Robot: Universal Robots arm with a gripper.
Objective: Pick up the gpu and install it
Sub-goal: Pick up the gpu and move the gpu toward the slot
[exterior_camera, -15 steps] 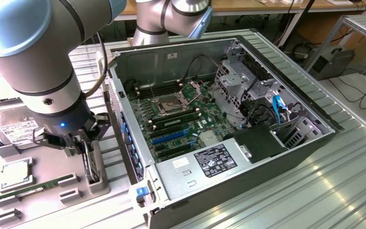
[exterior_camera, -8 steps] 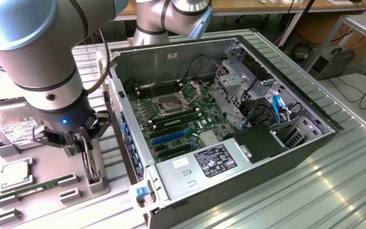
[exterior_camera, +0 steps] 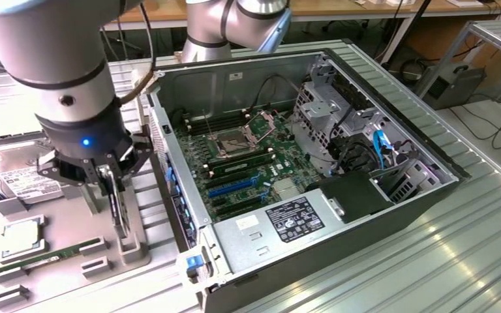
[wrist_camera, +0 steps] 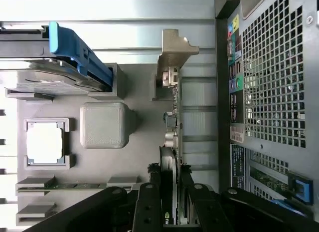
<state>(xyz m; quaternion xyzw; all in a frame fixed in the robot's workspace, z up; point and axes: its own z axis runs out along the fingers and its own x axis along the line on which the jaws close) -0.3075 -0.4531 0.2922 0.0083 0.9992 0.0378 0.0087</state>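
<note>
the jaws pinch the gpu (wrist_camera: 168,167) along its upper edge, because it stood on edge in the grey holder (exterior_camera: 137,251) beside the open case (exterior_camera: 233,85).

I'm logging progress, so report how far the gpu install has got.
Done: the gripper has lifted the gpu out of its holder on the grey tray. In hand: its fingers look closed on the card. Left: carrying it over and seating it in the open computer case, whose blue slots look empty.
</note>
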